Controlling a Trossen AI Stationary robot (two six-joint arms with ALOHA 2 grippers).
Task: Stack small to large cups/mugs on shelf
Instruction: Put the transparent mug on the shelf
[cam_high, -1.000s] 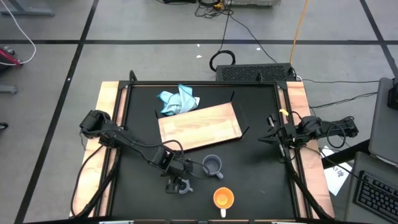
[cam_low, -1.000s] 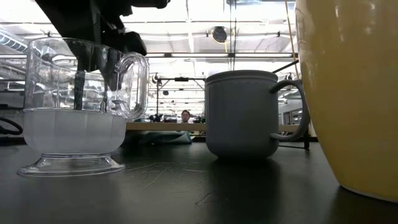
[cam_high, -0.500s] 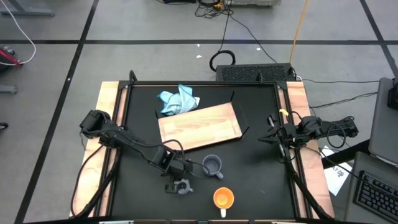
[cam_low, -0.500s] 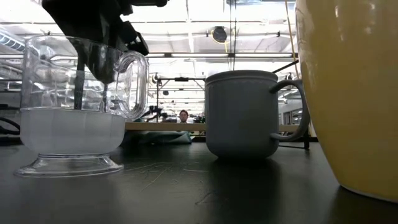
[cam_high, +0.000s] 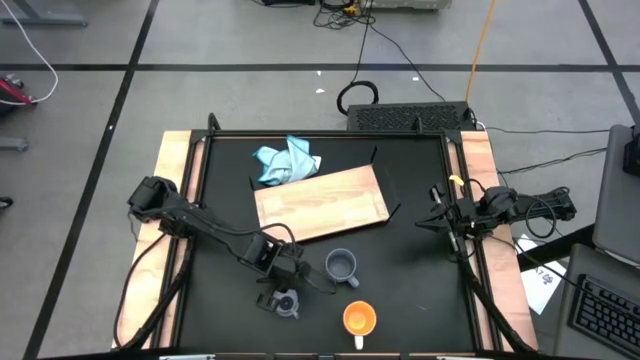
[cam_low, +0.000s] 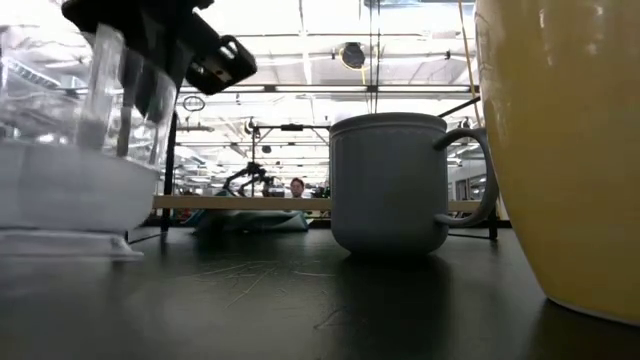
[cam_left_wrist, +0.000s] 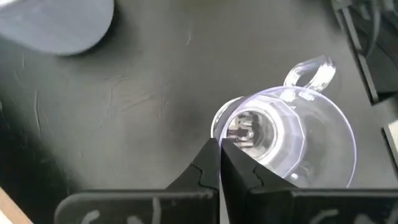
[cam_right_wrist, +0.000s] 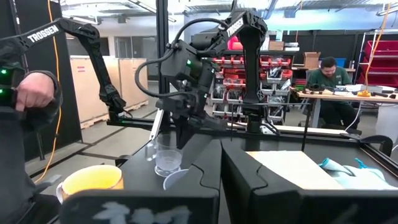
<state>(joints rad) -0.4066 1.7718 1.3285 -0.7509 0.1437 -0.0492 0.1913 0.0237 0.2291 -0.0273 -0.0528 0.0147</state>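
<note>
- Black table (cam_high: 420, 290) carries the shelf (cam_high: 320, 203) and three cups.
- Left gripper (cam_left_wrist: 219, 155) pinches the small clear glass cup's (cam_left_wrist: 292, 140) rim, beside the grey-blue mug (cam_high: 342, 265).
- Right gripper (cam_right_wrist: 220, 163) waits closed at the table's right edge.

Left pincer (cam_left_wrist: 219, 163) with both dark fingers pressed together over the rim of a small clear glass cup (cam_left_wrist: 292, 134), cup handle pointing away from the pincer, grey-blue mug (cam_left_wrist: 59, 23) partly visible, scuffed black tabletop (cam_left_wrist: 124, 124)
</note>
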